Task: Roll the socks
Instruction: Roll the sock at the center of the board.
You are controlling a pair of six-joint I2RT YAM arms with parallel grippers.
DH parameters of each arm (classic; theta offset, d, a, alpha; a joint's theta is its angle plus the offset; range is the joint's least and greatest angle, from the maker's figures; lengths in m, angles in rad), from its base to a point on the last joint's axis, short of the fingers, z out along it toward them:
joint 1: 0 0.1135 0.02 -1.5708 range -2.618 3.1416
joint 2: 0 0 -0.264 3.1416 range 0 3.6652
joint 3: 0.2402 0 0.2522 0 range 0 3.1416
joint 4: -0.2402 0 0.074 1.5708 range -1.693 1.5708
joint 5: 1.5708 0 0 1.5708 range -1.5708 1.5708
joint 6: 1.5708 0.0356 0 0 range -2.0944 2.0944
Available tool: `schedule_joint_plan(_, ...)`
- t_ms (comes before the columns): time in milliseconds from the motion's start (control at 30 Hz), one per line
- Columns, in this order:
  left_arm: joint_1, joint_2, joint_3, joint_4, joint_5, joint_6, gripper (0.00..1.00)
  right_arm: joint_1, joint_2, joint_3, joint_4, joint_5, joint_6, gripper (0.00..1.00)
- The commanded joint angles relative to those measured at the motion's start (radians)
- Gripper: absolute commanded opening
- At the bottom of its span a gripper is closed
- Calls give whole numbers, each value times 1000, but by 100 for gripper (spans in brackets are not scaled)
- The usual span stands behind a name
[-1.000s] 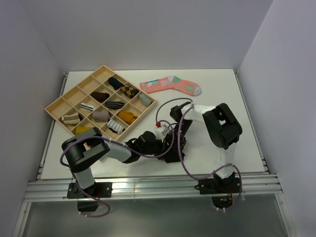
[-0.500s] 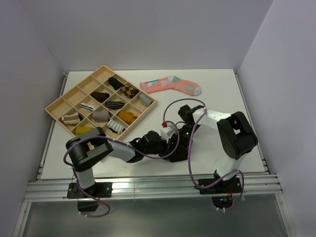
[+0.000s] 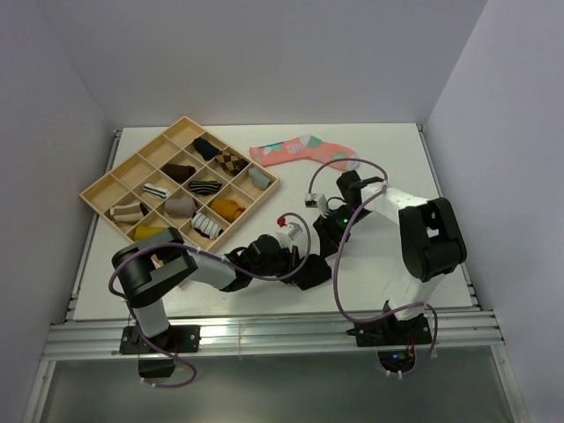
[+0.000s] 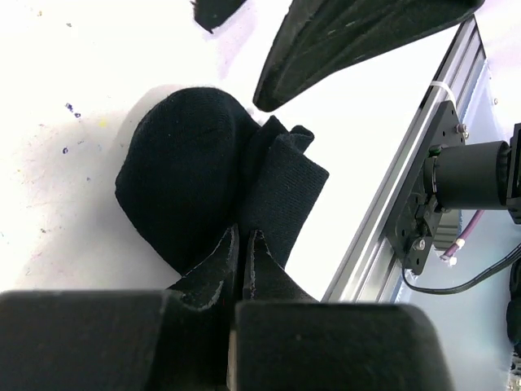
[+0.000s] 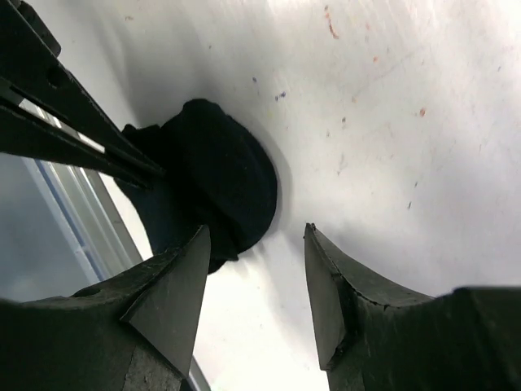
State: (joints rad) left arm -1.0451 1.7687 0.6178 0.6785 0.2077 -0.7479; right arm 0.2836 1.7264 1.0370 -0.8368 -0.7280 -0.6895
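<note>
While the half-rolled black sock (image 4: 191, 163) is pinched by the closed left gripper (image 4: 242, 243), the right gripper (image 5: 256, 285) is held open beside it. Tucking the loose cuff (image 4: 281, 179) is judged next.

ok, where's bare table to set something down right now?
Free: the far right corner of the table, between the pink sock and the right edge, and the strip right of the right arm. Crowded: near centre, where the left gripper pinches the black sock and the open right gripper hangs beside it. The tray fills the left.
</note>
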Motion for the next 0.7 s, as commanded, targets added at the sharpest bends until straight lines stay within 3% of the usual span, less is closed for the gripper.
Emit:
schedule_joint_plan(0,-7,20,-24,-207,-34,12,0,5,-25,15,27,-30,-10,57)
schedule_joint_plan(367,0,8,100,-453,-14,-74,0,-96,-231,-63,128,-42,-36,57)
schedule_joint_plan(667,3,28,290,-666,21,-79,0,-153,-462,-247,194,-102,-191,58)
